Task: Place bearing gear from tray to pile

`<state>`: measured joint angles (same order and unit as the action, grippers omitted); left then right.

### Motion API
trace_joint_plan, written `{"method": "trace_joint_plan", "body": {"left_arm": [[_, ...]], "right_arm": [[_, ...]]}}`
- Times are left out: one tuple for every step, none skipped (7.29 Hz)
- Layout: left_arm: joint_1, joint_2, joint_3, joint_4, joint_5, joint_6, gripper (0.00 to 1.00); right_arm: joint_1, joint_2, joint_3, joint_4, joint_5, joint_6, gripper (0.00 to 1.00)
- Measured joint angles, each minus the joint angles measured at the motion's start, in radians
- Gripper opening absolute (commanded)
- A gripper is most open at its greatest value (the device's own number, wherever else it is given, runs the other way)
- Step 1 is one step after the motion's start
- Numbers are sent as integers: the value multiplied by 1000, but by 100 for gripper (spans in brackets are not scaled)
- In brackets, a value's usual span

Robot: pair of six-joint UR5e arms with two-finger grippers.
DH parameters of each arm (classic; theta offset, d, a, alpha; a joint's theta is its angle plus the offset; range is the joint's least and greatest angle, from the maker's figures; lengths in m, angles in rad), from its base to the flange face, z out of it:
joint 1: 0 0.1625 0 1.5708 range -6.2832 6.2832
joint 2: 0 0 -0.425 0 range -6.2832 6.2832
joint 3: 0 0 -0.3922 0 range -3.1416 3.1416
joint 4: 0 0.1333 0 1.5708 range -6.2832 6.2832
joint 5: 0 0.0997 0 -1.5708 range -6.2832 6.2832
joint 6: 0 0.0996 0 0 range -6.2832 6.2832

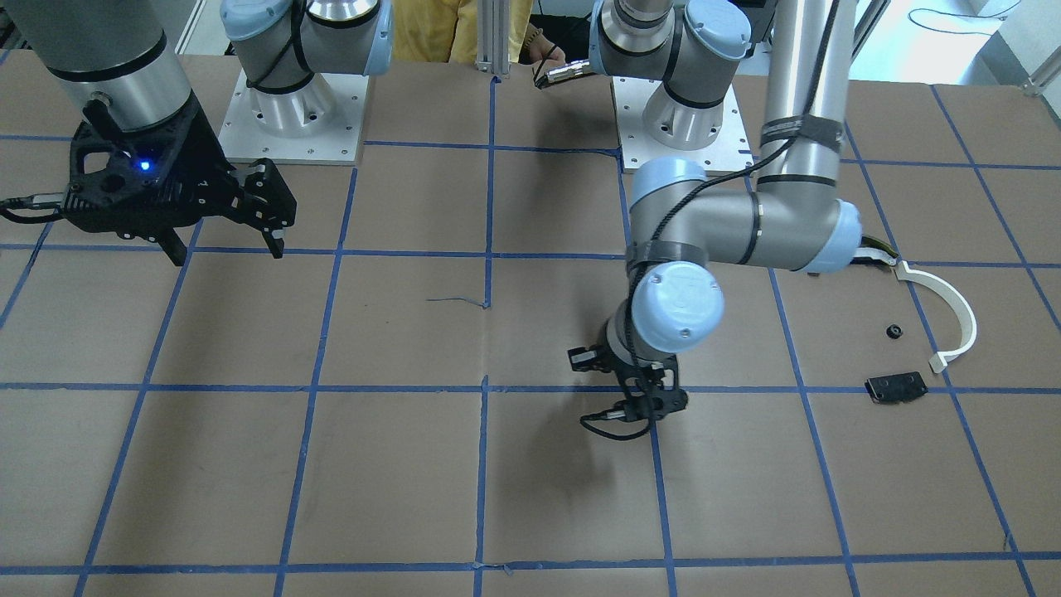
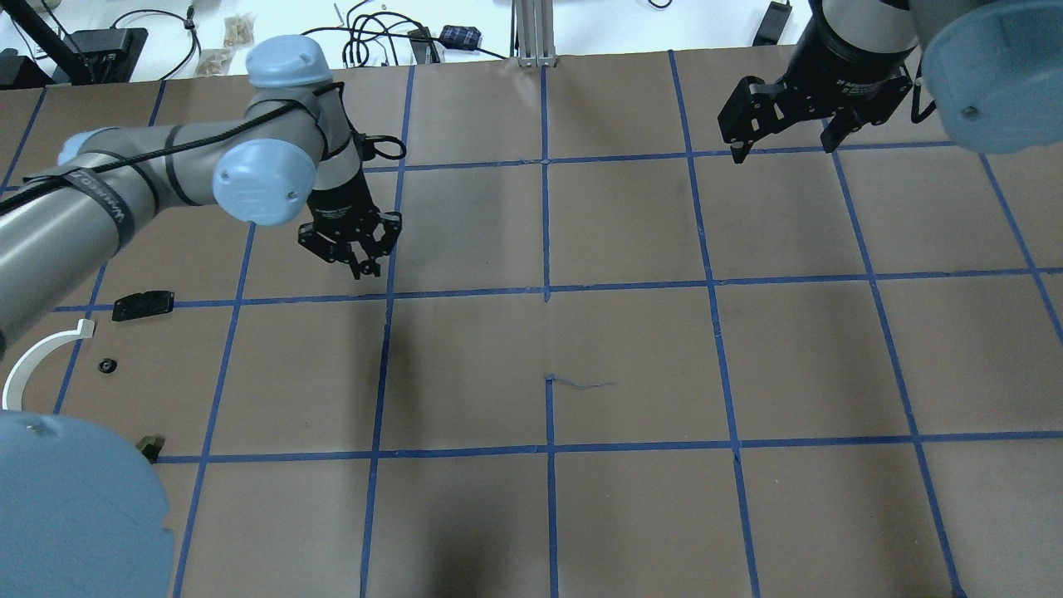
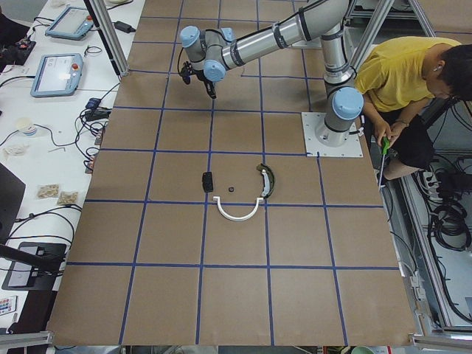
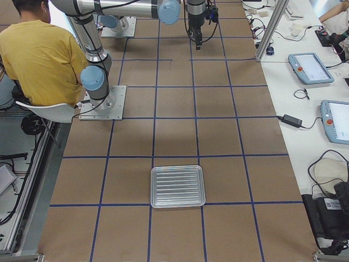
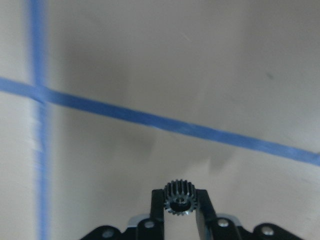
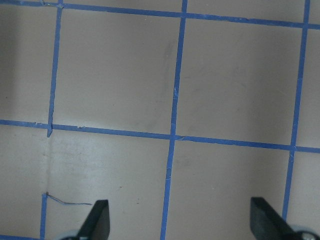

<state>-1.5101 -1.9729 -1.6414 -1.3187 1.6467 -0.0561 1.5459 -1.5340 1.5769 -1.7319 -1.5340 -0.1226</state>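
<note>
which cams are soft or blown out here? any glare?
Left wrist view: tape lines smeared, the bearing gear in the left claw fairly sharp. Right wrist view: crisp grid. Front-facing view: blue LED blooms on the right claw, soft shadow under the left claw. Overhead view: white bench at top washed out.

1. The left arm [image 2: 124, 191] enters from the left edge of the overhead view, bent at the elbow, with its wrist pointing down.
2. The left gripper [image 2: 359, 264] hangs left of centre, its jaws pinched on a small bearing gear [image 5: 180, 196].
3. The right arm [image 2: 855, 25] reaches in at the upper right corner.
4. The right gripper [image 2: 783, 145] points down, its jaws spread wide apart.
</note>
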Motion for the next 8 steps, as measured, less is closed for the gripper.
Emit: {"method": "trace_joint_plan", "body": {"left_arm": [[74,23,-2,-11,44,98,0],[147,48,-6,-21,70,188,0],[218,71,-13,-35,90,257,0],[288,84,-25,-50,101,296,0],[352,83,-44,-58,116,321,0],[402,74,-66,-46,134,355,0],[445,65,-84,-17,142,411,0],[491,51,-96,16,144,475,0]], "right_arm": [[0,0,0,0,0,0,100],[0,1,0,0,0,0,100],[0,1,0,0,0,-1,100],[0,1,1,0,0,-1,100],[0,1,1,0,0,-2,100],[0,1,1,0,0,-2,100],[0,1,1,0,0,-2,100],[0,1,2,0,0,-2,100]]}}
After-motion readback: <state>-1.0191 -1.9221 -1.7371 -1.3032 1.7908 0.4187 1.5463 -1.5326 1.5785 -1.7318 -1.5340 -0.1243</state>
